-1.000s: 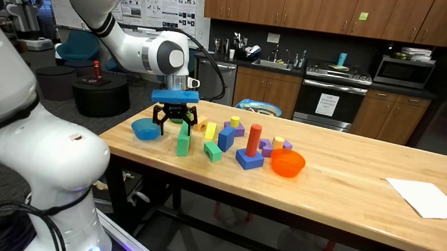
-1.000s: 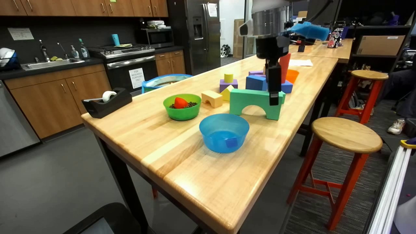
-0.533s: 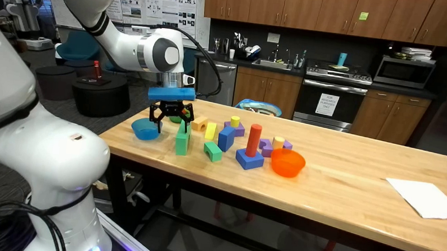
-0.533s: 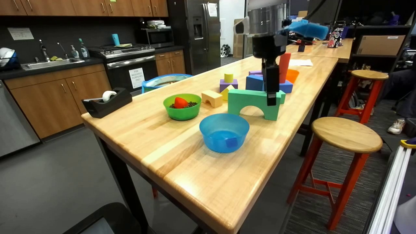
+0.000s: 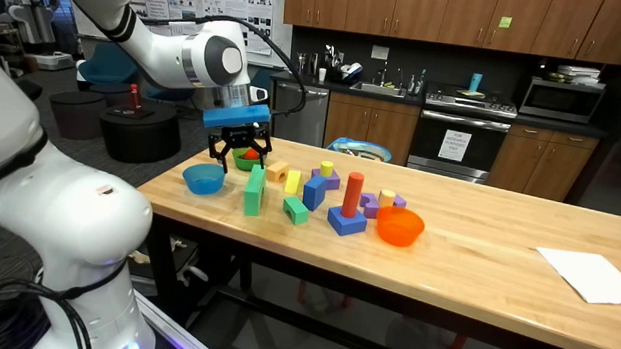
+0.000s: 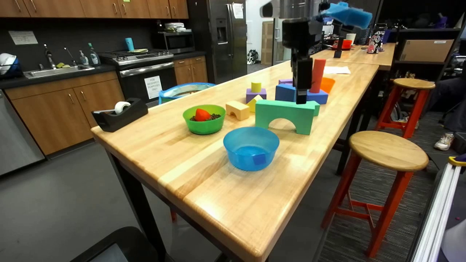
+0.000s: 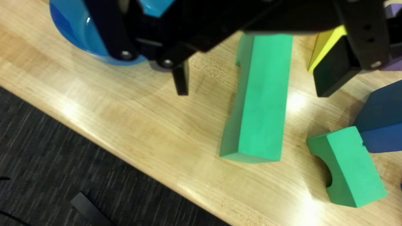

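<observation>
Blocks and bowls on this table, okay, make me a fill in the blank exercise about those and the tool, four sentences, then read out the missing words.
1. In the wrist view, the jaws of the tool are not shut but ____.
2. The large arch block nearest the tool is colored ____.
3. The red cylinder stands on a rectangular block colored ____.
4. The bowl nearest the red cylinder is colored ____.

Missing words: open; green; blue; orange.

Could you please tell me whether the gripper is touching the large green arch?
Apart: in the wrist view, tabletop shows between each fingertip of the open gripper and the large green arch.
</observation>
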